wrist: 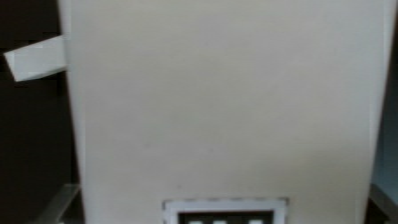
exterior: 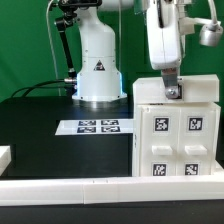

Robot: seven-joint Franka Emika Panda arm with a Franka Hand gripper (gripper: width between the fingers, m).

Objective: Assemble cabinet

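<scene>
The cabinet (exterior: 176,132) is a tall white box on the exterior view's right, with several black-and-white square markers on its front face. My gripper (exterior: 172,90) comes straight down onto its top, and one finger rests against the front face of its top part. In the wrist view the cabinet's white face (wrist: 222,110) fills the picture from one jaw to the other, with a marker (wrist: 222,213) at the jaw end. My gripper (wrist: 222,216) straddles this white body, and a dark finger (wrist: 63,208) shows at its edge. The jaws look shut on the cabinet.
The marker board (exterior: 95,126) lies flat on the black table, on the exterior view's left of the cabinet. The white robot pedestal (exterior: 98,62) stands behind it. A white rail (exterior: 90,186) runs along the front edge and a small white part (exterior: 5,155) sits at the far left.
</scene>
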